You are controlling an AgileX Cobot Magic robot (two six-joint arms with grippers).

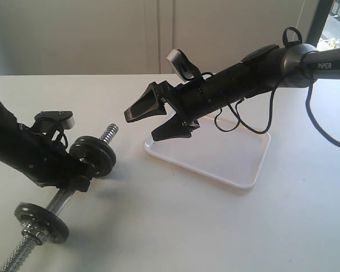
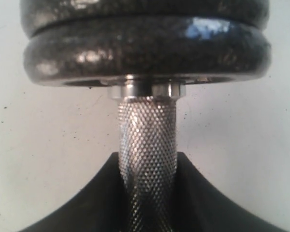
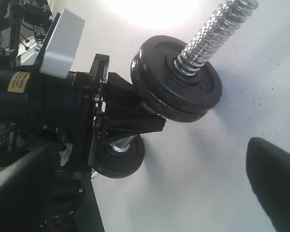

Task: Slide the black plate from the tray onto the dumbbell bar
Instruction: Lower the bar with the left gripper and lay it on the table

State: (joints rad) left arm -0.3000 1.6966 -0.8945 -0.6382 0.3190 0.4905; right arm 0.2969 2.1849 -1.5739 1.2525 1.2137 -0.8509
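The dumbbell bar (image 1: 59, 199) lies slanted on the table, and my left gripper (image 1: 78, 181) is shut on its knurled shaft (image 2: 147, 140). Two black discs sit pressed together near the far threaded end (image 1: 109, 134). The outer one is the black plate (image 1: 103, 153), also seen in the right wrist view (image 3: 183, 84). In the left wrist view it is the farther disc (image 2: 145, 12), behind the inner disc (image 2: 145, 53). The white tray (image 1: 215, 153) holds nothing. My right gripper (image 1: 141, 126) hangs open and empty above the tray's left end, pointing towards the discs.
A single black disc (image 1: 42, 221) with a silver nut sits near the bar's front threaded end. Black cables droop from the right arm over the tray's back edge (image 1: 238, 122). Pale cabinet doors stand behind the white table.
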